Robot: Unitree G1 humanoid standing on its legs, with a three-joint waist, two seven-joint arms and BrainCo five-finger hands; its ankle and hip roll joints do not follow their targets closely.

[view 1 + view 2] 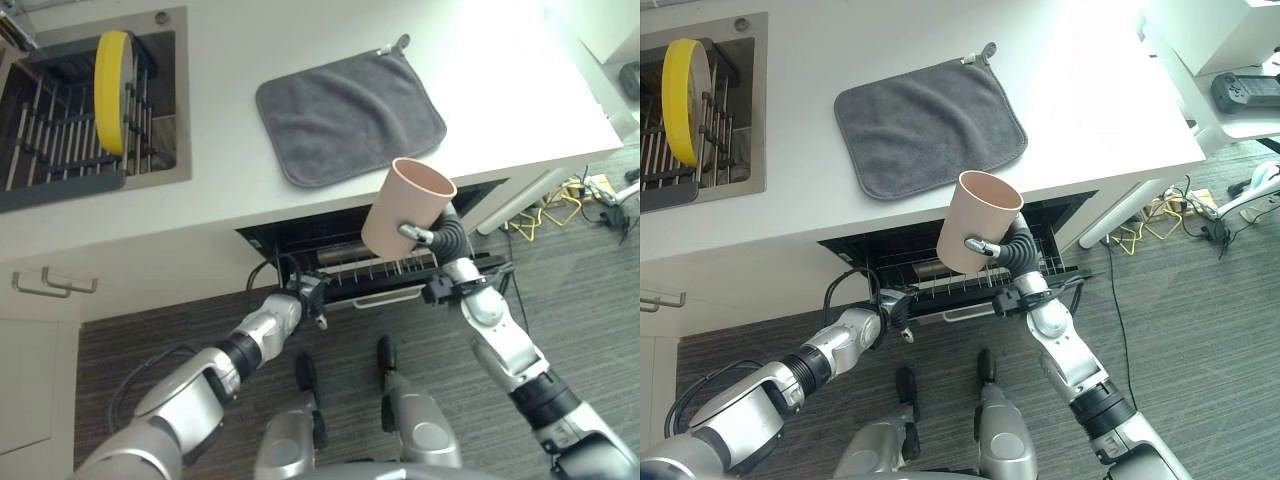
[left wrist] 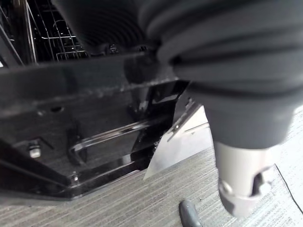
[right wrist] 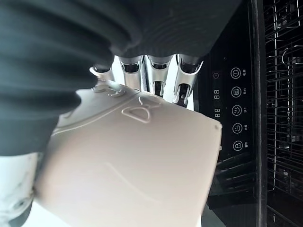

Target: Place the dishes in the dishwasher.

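A pinkish-beige cup (image 1: 405, 208) hangs tilted in the air, mouth toward the counter, with my right hand (image 1: 441, 236) shut on its lower side. The right wrist view shows the fingers (image 3: 156, 71) wrapped round the cup (image 3: 128, 161). Just below it is the open dishwasher (image 1: 300, 245) under the counter, its black wire rack (image 1: 385, 270) partly out. My left hand (image 1: 306, 294) is at the rack's left front corner, its fingers spread wide in front of the black frame. A yellow plate (image 1: 113, 90) stands upright in the sink rack (image 1: 60, 130) at the far left.
A grey cloth (image 1: 350, 112) lies flat on the white counter (image 1: 220, 190) above the dishwasher. The dishwasher's control panel (image 3: 234, 109) shows beside the cup. Cabinet handles (image 1: 55, 285) are at the left. Cables (image 1: 565, 200) lie on the floor at the right.
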